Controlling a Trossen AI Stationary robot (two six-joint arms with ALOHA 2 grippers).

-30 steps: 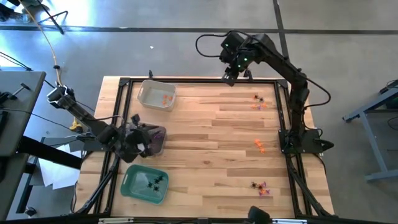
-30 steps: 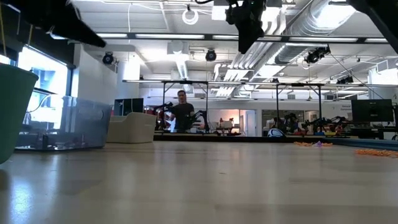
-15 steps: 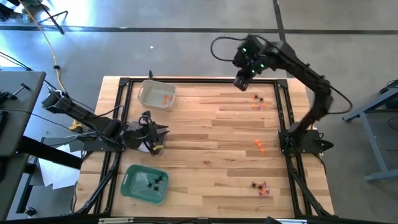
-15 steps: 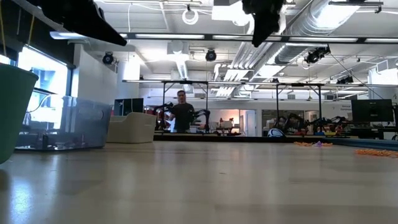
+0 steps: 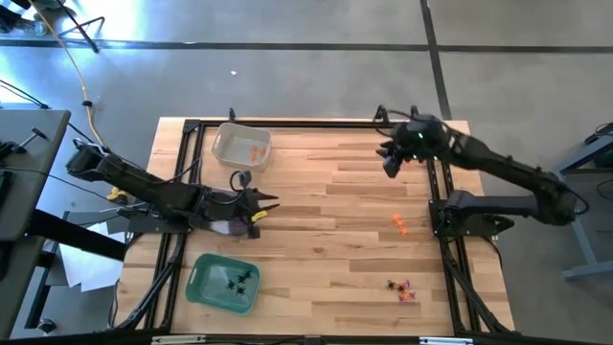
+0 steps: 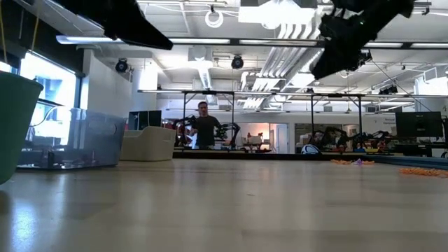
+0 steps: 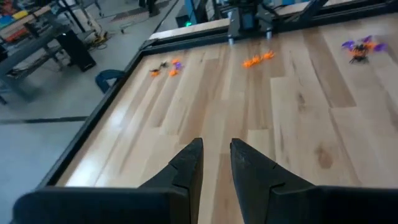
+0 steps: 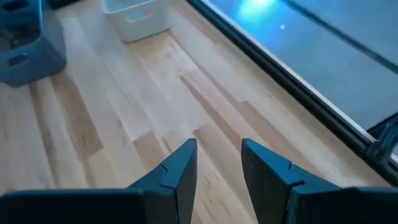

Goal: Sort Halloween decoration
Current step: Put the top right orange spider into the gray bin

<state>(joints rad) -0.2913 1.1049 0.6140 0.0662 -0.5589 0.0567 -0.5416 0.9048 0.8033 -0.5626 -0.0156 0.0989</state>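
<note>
Halloween decoration pieces lie scattered over the wooden surface as both arms hang above it; the left gripper is released and empty, its two dark fingers parted by a narrow gap over bare planks near the surface's left side, just beside a clear tray of purple pieces; the right gripper is likewise released and empty, fingers apart, poised near the far right corner; close beside it lies a small cluster of orange, purple and black trinkets, which the arm hides from above; farther along the right edge sit a few orange pieces, and nearer the front a mixed cluster of purple, orange and black ones; on the left, a clear tray at the far side holds orange pieces, and a green tray at the near side holds black spider-like ones; beyond the surface, a person stands in the workshop.
</note>
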